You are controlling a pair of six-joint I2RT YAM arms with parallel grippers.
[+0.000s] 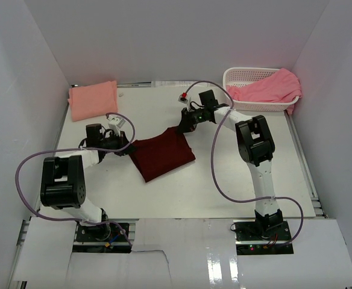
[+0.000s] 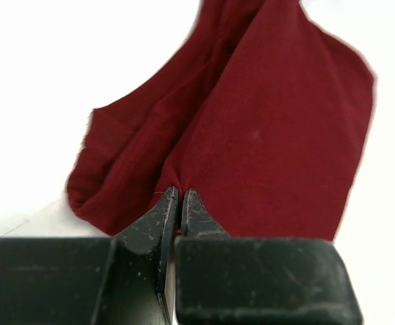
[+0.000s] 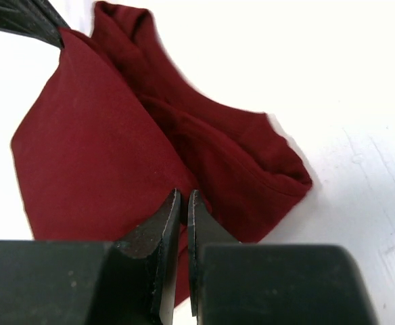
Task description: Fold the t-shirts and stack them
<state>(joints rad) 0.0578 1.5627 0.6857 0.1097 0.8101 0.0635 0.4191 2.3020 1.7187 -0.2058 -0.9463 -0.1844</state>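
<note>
The dark maroon t-shirt point(image 1: 163, 154) lies partly folded in the middle of the table. My left gripper point(image 1: 128, 148) is shut on its left corner, seen close in the left wrist view point(image 2: 180, 191) with the cloth point(image 2: 265, 135) spreading away. My right gripper point(image 1: 185, 127) is shut on its far right corner, seen in the right wrist view point(image 3: 184, 194) over the maroon cloth point(image 3: 96, 156). The salmon-peach t-shirt point(image 1: 93, 100) lies folded at the far left. The brighter pink t-shirt point(image 1: 271, 88) hangs out of the basket.
A white lattice basket point(image 1: 239, 76) stands at the far right corner. White walls enclose the table on three sides. A purple cable loops beside each arm. The left gripper's fingers point(image 3: 21, 20) show at the top left of the right wrist view.
</note>
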